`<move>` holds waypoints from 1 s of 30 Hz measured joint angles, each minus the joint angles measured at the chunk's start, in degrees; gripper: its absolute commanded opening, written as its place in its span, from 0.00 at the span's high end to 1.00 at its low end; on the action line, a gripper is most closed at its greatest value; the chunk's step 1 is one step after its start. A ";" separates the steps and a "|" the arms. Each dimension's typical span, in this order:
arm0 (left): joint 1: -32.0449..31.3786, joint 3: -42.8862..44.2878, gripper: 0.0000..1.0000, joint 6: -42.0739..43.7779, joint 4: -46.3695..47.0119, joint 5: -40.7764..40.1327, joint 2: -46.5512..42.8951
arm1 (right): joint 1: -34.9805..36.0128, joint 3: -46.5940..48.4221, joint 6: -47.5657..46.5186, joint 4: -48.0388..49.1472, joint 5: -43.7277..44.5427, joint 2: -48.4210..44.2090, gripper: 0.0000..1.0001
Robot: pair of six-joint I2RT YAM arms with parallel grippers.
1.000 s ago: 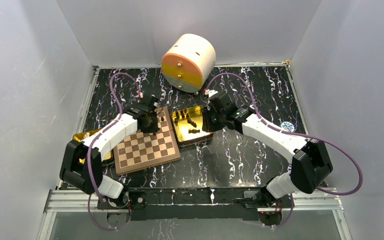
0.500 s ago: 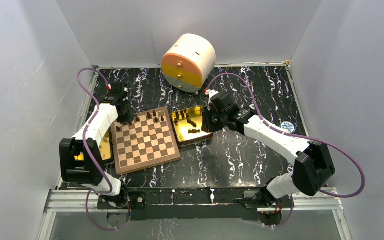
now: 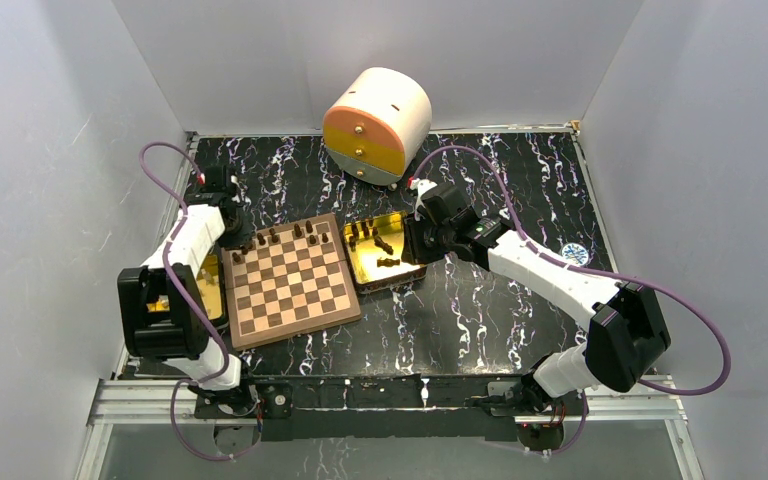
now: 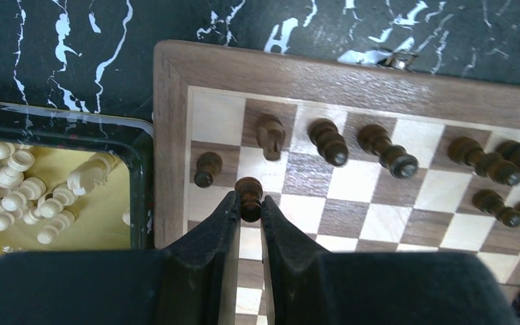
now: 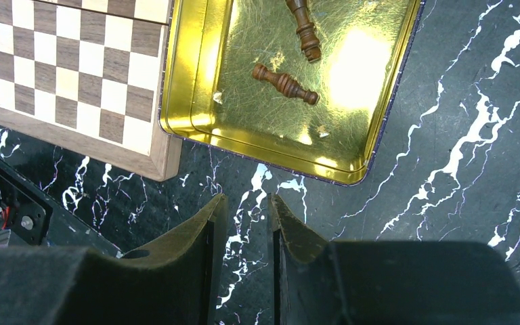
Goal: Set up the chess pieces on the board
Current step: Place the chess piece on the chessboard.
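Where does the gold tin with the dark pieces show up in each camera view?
Top external: gold tin at centre, just right of the board.
Right wrist: gold tin at upper middle, the board at upper left.
Left wrist: not in it; the tray there holds pale pieces.
Shared landmark: the board, in all three.

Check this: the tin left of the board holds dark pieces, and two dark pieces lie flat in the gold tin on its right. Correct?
No. The left wrist view shows cream pieces, not dark, in the tin left of the board. The rest holds.
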 measured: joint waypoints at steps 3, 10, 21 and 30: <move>0.98 -0.04 0.87 0.26 0.81 0.28 1.77 | 0.00 0.00 0.00 0.04 -0.02 0.02 0.64; 1.14 -0.39 0.87 0.37 2.03 1.99 3.74 | 0.00 0.02 -0.09 0.17 -0.02 0.07 0.64; 1.18 -1.01 0.85 0.44 3.13 3.02 3.78 | 0.00 0.02 -0.09 0.31 -0.26 0.81 0.64; 1.18 -1.75 0.83 0.44 3.54 3.04 3.78 | 0.00 0.02 -0.07 0.35 -0.42 0.81 0.64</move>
